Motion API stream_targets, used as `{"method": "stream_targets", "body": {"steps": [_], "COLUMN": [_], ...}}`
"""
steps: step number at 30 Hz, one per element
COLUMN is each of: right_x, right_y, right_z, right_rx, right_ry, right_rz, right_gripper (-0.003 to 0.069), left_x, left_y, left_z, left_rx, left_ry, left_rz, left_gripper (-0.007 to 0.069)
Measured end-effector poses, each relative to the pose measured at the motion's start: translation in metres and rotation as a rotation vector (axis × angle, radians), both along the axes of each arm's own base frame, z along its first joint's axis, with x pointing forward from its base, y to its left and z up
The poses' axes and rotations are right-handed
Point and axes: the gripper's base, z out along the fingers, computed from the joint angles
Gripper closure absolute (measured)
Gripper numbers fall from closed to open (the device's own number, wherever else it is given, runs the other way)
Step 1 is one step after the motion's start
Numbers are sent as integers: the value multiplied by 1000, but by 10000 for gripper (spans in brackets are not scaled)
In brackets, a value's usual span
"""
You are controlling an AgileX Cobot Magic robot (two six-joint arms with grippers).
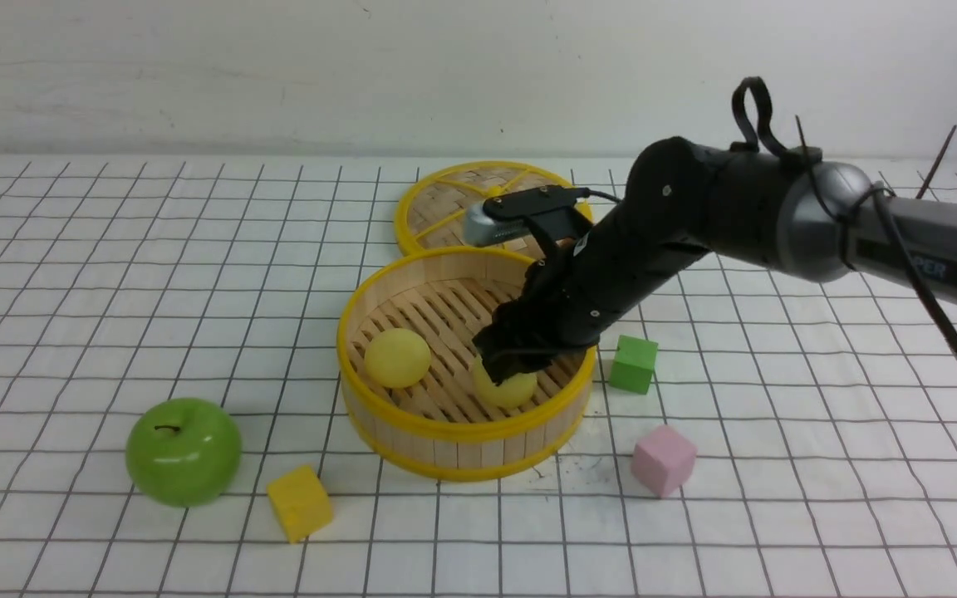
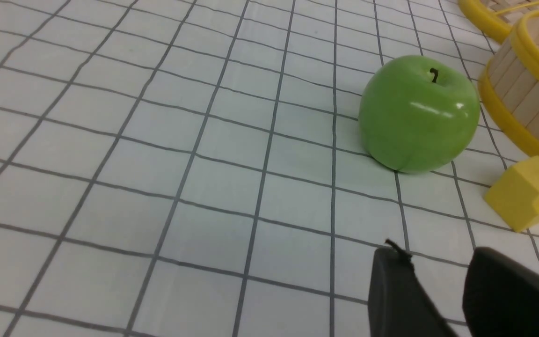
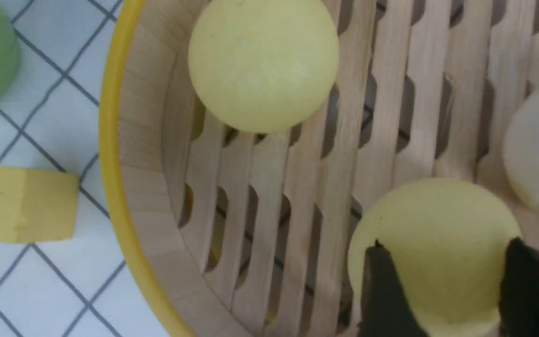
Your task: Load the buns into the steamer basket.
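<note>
A third, paler bun (image 3: 538,154) inside the steamer basket (image 1: 445,432) is shown only by the right wrist view, blurred at the edge. The right gripper (image 3: 442,285) is reached down into the basket, its fingers (image 3: 382,290) straddling a yellow bun (image 3: 433,248), grip perhaps loosened. Another yellow bun (image 1: 396,357) lies nearby. The left gripper (image 2: 438,290) is parted, empty, outside the basket.

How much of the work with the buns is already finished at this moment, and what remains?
Done: all three buns appear to be in the steamer basket. One pale yellow bun rests on the slats, and a cream bun shows at the right wrist view's edge.
In hand: the right gripper straddles the second yellow bun on the basket floor; grip or release is unclear.
Left: only lifting that arm away.
</note>
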Motion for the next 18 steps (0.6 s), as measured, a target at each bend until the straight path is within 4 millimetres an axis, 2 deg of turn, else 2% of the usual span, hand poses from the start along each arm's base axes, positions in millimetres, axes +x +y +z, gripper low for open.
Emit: {"method": "stream_targets", "body": {"steps": [3, 4, 5, 6, 7, 8, 9, 10, 13, 14, 15, 18], "right_x": [-6, -7, -11, -11, -18, -22, -27, -28, -54, -56, -72, -107], "right_y": [-9, -10, -18, -20, -34, -41, -48, -50, -82, -84, -97, -118], "right_z": [19, 22, 36, 38, 60, 69, 82, 84, 131, 134, 155, 192], "right_rx": [-45, -47, -67, -75, -106, -120, -129, -134, -166, -170, -170, -166], "right_ry": [-9, -11, -16, -18, -27, -27, -37, -39, -60, -54, -68, -103], "right_rz": [-22, -25, -50, -58, -106, -123, -141, -149, -218, -222, -239, -268], "right_gripper": [202, 197, 164, 161, 144, 141, 141, 141, 159, 161, 182, 259], "left_x": [0, 0, 0, 0, 0, 0, 0, 0, 0, 0, 0, 0], "left_y": [0, 0, 0, 0, 0, 0, 0, 0, 0, 0, 0, 0], "left_z": [0, 0, 0, 0, 0, 0, 0, 0, 0, 0, 0, 0], "left_rx": [0, 0, 0, 0, 0, 0, 0, 0, 0, 0, 0, 0], "left_ry": [0, 0, 0, 0, 0, 0, 0, 0, 0, 0, 0, 0], "left_rz": [0, 0, 0, 0, 0, 0, 0, 0, 0, 0, 0, 0], "left_gripper": [407, 406, 405, 404, 402, 400, 399, 398, 396, 396, 393, 389]}}
